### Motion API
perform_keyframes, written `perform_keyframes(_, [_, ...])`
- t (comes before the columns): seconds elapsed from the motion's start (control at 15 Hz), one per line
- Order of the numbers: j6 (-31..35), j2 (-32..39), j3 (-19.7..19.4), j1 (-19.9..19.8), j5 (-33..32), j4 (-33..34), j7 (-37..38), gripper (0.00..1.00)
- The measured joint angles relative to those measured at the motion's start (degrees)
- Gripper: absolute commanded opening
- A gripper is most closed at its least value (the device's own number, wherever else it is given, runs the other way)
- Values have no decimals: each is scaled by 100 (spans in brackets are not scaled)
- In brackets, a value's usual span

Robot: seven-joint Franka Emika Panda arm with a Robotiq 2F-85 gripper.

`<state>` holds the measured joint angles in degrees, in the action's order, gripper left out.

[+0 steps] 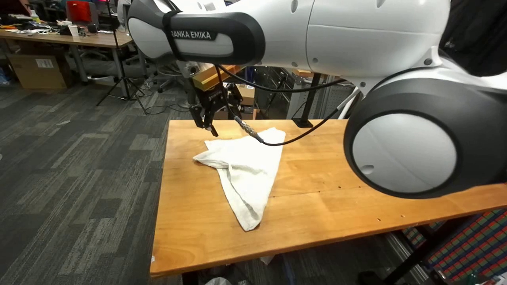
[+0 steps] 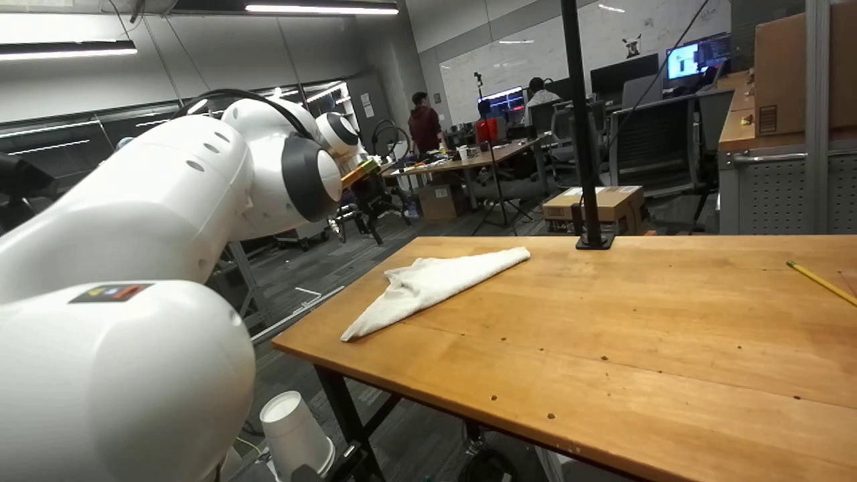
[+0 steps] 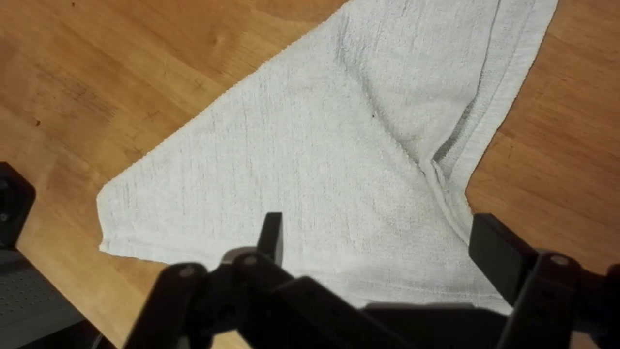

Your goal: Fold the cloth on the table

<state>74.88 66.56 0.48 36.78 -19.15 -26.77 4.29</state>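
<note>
- Wrist view: I had the gripper (image 3: 387, 245) with its fingers (image 3: 501, 257) well apart, and the white cloth (image 3: 290, 169) showed in the gap between them.
- On that feed the cloth ran past both fingertips toward the top; one finger overlapped its body, while the other crossed its edge, just beside a bunched crease.
- In an exterior view I saw the gripper hanging above the table (image 1: 190, 221), off the cloth; its tips appeared near the cloth's far edge, though I could not judge the height.
- Both exterior views gave me the cloth on the tabletop, near one end, roughly triangular, partly folded over, a small flap poking out at one side.
- From the arm (image 1: 356, 35), a black cable (image 1: 273, 144) looped down, passing in front of one cloth corner as I saw it.
- Farther out, in an exterior view, a black post (image 2: 584, 134) stood upright at the table's edge, and a yellow stick (image 2: 823, 284) lay well apart from the cloth.
</note>
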Motion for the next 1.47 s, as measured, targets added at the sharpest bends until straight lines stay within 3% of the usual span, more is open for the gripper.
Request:
perform_keyframes(0.8, [358,-258,-20,-233,611,127,7,100])
perform_keyframes(1.47, [1002,-309,-20,-143,633,130,381,100])
